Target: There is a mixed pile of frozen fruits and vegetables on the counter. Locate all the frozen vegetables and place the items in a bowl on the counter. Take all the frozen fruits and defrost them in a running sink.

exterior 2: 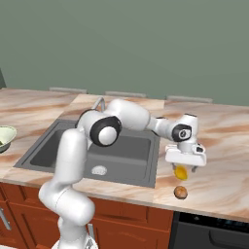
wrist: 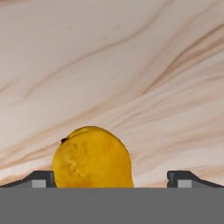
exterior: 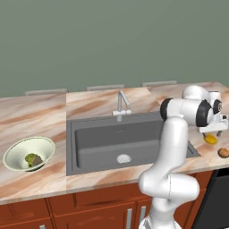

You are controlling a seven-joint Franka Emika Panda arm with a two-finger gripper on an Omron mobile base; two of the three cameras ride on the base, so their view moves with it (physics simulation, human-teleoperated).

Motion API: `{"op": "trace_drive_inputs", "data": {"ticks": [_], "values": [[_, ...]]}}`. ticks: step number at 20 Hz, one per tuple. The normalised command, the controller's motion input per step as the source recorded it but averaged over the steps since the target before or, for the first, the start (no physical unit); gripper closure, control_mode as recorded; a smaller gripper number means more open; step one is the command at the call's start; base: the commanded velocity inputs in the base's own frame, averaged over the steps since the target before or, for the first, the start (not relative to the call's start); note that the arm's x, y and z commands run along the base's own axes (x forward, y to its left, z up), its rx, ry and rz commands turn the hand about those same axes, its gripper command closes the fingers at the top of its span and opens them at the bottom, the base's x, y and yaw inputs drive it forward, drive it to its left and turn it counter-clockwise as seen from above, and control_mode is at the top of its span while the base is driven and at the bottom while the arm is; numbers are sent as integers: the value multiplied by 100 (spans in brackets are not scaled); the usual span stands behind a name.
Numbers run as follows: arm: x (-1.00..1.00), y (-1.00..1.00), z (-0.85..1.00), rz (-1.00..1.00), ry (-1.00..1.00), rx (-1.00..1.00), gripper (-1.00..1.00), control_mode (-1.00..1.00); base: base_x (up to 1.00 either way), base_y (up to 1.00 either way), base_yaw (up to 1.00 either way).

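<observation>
On the counter [exterior: 40, 112] right of the sink [exterior: 112, 143] lies a yellow-orange oval frozen fruit [exterior: 210, 139] [exterior 2: 180, 172] [wrist: 92, 157]. My gripper [exterior: 211, 133] [exterior 2: 185, 164] [wrist: 111, 178] hangs just above it, open, one finger on each side of the fruit, not touching it. A brown roundish frozen fruit [exterior: 223, 153] [exterior 2: 180, 193] sits nearer the counter's front edge. The cream-green bowl [exterior: 20, 150] stands at the left, with the green floret and a dark brown lump, the frozen vegetables [exterior: 33, 159], inside it.
A silver faucet [exterior: 121, 105] stands behind the basin, and the round drain [exterior: 123, 158] lies near its front. The bowl's rim [exterior 2: 5, 137] shows at the left edge of the right base view. A dark appliance front [exterior 2: 214, 233] sits below the counter at the right.
</observation>
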Motion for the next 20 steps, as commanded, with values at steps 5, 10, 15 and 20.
{"op": "trace_drive_inputs", "data": {"ticks": [5,10,15,20], "values": [[-30,4,-39,-18,4,4,-100,-100,0,0,0],[-43,0,-53,-21,0,6,100,-100,0,0,0],[-5,7,-13,-9,0,1,100,-100,0,0,0],[-6,90,30,-11,-6,-11,100,-100,0,0,0]]}}
